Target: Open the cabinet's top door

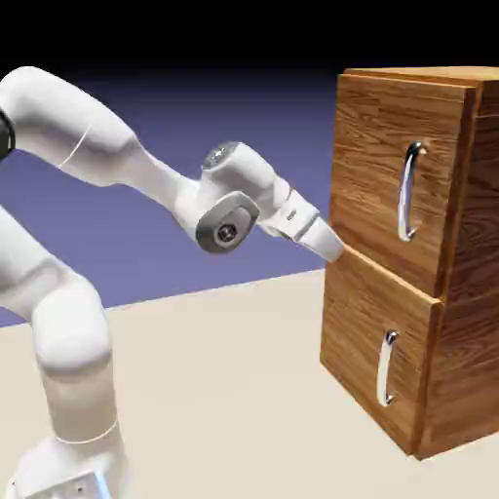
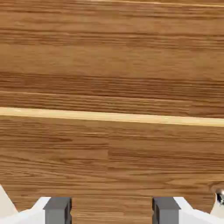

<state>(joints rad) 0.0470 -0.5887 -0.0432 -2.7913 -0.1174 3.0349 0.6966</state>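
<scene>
The gripper (image 2: 112,210) has its fingers (image 2: 57,209) spread wide with nothing between them, only bare wood straight ahead. In the hand view a pale seam (image 2: 112,117) crosses the wood beyond the fingertips; it may be the gap between the two doors, though that view alone cannot settle it. A sliver of silver (image 2: 219,197) shows just outside one finger. From the exterior view the fingertips sit close to the cabinet (image 1: 458,322), near the lower edge of the top door (image 1: 375,166); whether they touch is unclear. The handle (image 1: 410,191) lies up and across the door from them, well apart. To do this well, I would shift the fingers along the door face until the bar sits between them, then close, then pull
</scene>
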